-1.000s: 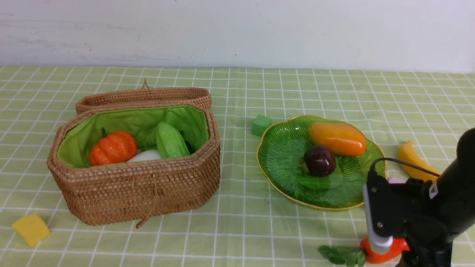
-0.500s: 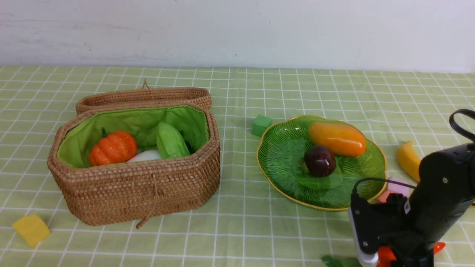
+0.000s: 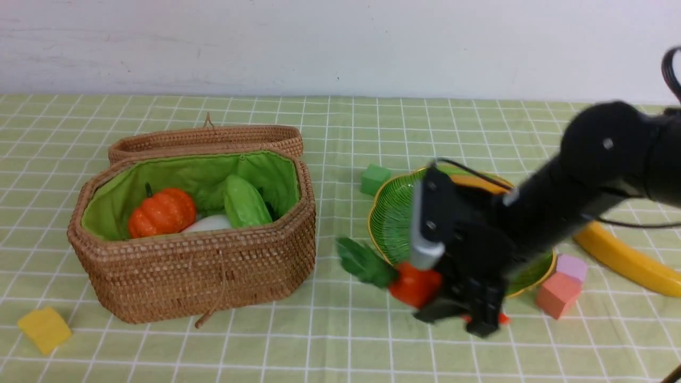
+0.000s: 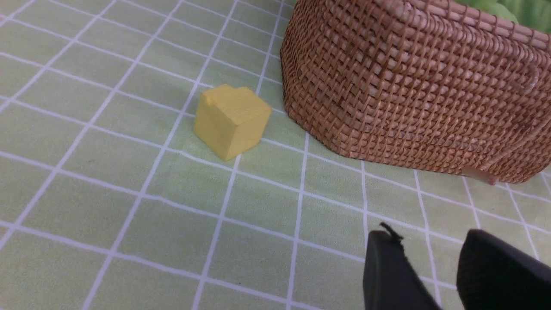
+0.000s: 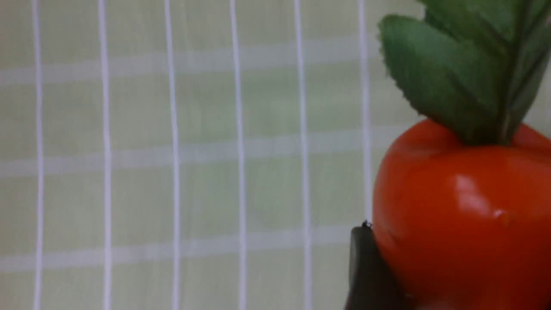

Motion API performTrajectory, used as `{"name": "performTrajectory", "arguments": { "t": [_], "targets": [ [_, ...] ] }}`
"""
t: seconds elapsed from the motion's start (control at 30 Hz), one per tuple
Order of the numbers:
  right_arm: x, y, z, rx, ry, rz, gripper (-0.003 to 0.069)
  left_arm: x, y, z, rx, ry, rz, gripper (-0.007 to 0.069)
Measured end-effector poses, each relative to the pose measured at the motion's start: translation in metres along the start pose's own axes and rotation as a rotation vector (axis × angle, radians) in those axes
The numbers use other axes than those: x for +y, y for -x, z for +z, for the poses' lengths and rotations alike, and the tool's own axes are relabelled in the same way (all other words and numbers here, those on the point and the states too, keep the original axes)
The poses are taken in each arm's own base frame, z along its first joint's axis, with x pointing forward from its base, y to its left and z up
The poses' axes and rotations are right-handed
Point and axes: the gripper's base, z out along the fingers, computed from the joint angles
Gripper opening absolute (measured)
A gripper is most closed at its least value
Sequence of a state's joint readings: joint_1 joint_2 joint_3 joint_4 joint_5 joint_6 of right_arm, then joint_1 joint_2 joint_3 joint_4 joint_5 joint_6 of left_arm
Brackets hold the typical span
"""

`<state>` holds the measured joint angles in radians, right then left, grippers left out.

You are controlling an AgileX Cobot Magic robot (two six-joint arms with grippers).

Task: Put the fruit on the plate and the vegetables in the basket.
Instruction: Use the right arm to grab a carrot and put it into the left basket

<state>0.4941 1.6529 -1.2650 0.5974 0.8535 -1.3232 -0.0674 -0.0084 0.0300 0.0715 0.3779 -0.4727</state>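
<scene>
Your right end effector was clenched on the carrot, carried above the desk between basket and plate. It looked glossy, hard and likely slippery, so the red body suited a grip better than the floppy leaves. The left end effector held nothing, jaws slightly parted.

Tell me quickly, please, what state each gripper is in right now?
Left gripper: open, holding nothing.
Right gripper: closed on the red-orange carrot, carrying it above the table.

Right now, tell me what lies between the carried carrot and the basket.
In the front view, only bare checked cloth lies between the carrot in the right gripper and the basket.
</scene>
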Motion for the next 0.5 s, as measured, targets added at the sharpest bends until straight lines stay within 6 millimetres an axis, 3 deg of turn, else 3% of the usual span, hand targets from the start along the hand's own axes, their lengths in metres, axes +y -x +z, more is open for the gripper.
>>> {"name": "performTrajectory", "arguments": {
  "t": [0.07, 0.1, 0.13, 0.23, 0.27, 0.37, 0.5],
  "targets": [
    [-0.001, 0.045, -0.005, -0.128, -0.066, -0.081, 0.0365, 0.0, 0.0, 0.0, 0.0, 0.0, 0.0, 0.0238],
    [-0.003, 0.048, -0.006, -0.141, -0.081, -0.083, 0.0365, 0.0, 0.0, 0.0, 0.0, 0.0, 0.0, 0.0238],
    [-0.007, 0.088, -0.009, -0.272, -0.172, -0.12, 0.0365, 0.0, 0.0, 0.0, 0.0, 0.0, 0.0, 0.0238],
    [-0.027, 0.135, -0.007, -0.455, -0.322, -0.077, 0.0365, 0.0, 0.0, 0.0, 0.0, 0.0, 0.0, 0.0238],
    [-0.028, 0.137, -0.005, -0.462, -0.319, -0.072, 0.0365, 0.0, 0.0, 0.0, 0.0, 0.0, 0.0, 0.0238],
    [-0.054, 0.156, 0.024, -0.575, -0.37, 0.078, 0.0365, 0.0, 0.0, 0.0, 0.0, 0.0, 0.0, 0.0238],
    [-0.074, 0.151, 0.078, -0.582, -0.33, 0.208, 0.0365, 0.0, 0.0, 0.0, 0.0, 0.0, 0.0, 0.0238]
  ]
}}
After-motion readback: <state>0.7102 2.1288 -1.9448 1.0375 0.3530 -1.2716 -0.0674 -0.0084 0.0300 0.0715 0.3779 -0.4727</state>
